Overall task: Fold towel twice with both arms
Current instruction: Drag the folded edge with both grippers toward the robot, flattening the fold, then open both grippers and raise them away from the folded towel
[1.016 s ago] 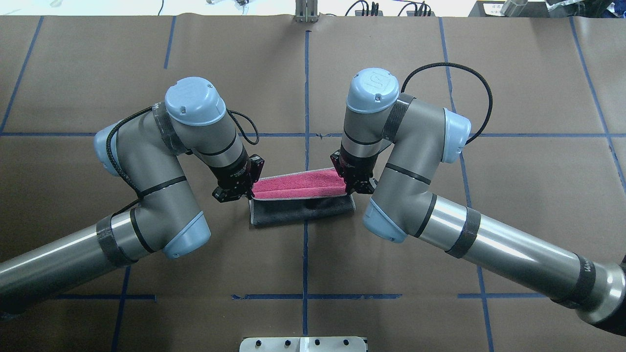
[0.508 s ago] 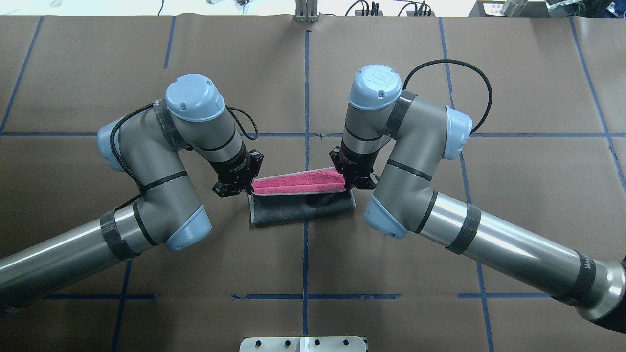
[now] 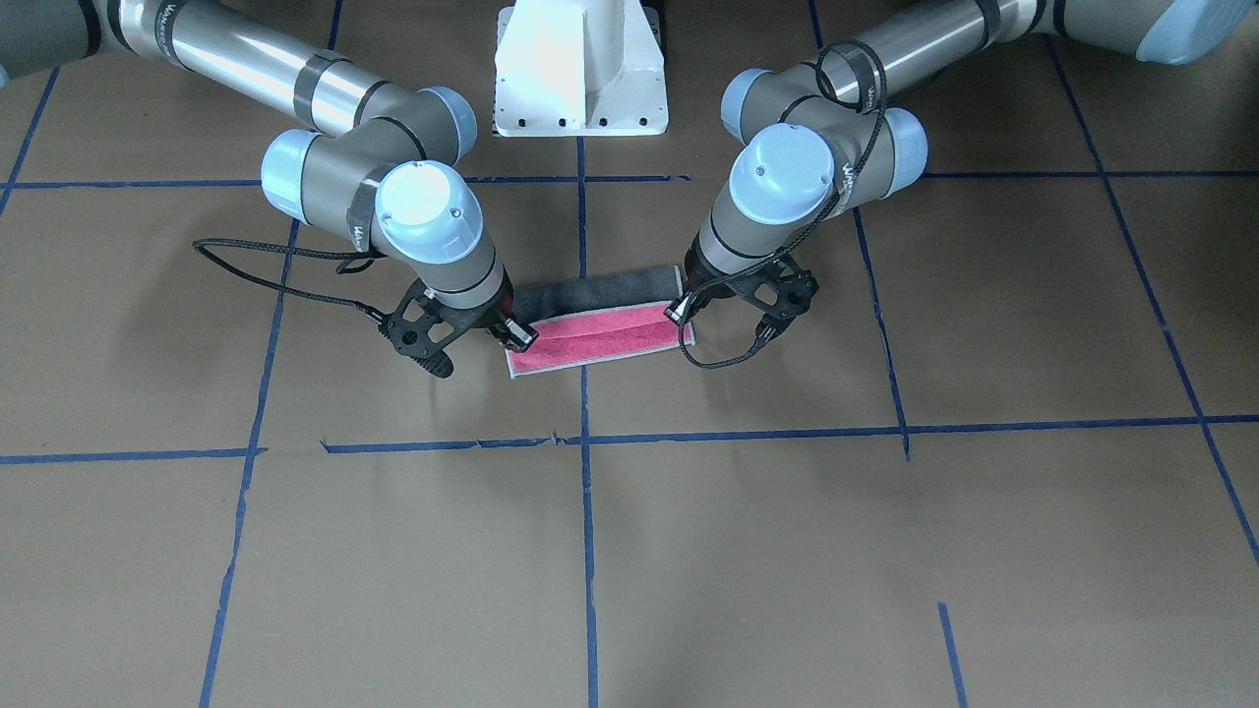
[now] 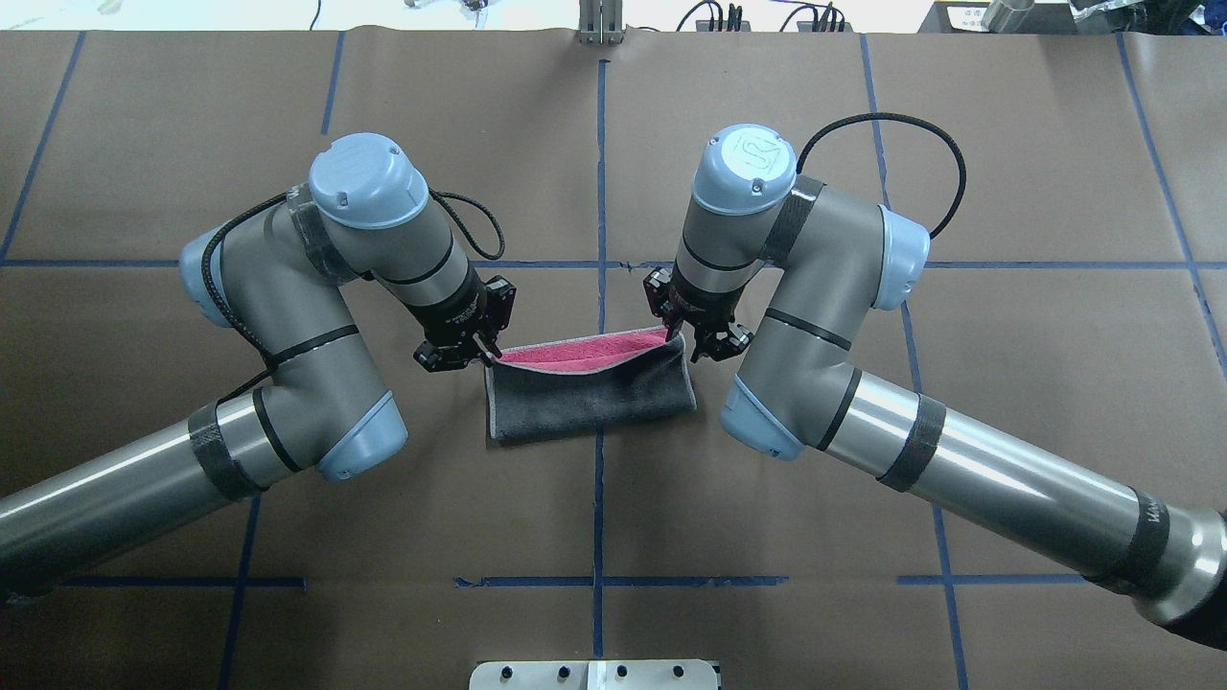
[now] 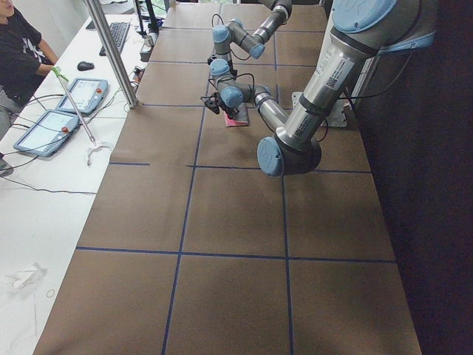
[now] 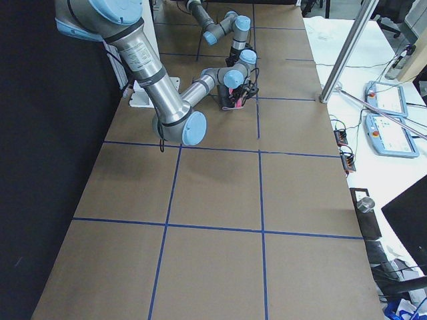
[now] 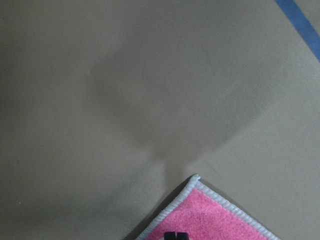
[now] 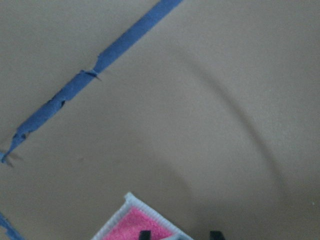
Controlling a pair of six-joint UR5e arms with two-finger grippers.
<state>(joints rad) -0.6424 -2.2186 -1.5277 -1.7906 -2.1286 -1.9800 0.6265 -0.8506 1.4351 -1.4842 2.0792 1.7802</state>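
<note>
The towel point(image 4: 590, 401) lies at the table's middle, its dark grey face toward the overhead view and a narrow pink strip point(image 4: 575, 352) along its far edge. In the front-facing view the pink face point(image 3: 600, 339) shows, with grey point(image 3: 600, 291) behind it. My left gripper point(image 4: 486, 353) is opening at the towel's left far corner, and my right gripper point(image 4: 677, 335) is opening at the right far corner. They also show in the front-facing view, left point(image 3: 679, 313) and right point(image 3: 516, 335). Each wrist view shows a pink hemmed corner point(image 7: 210, 215) point(image 8: 134, 222) at the fingertips.
The brown paper table point(image 4: 594, 517) carries blue tape lines point(image 4: 599, 172). The white pedestal block point(image 3: 580, 69) stands at the robot's base. Black cables point(image 3: 275, 254) loop off both wrists. An operator point(image 5: 18, 52) and pendants point(image 5: 55, 111) are beside the table.
Both grippers have moved away from the robot's base with the towel's edge. More of the grey face shows in the overhead view and the pink strip has narrowed.
</note>
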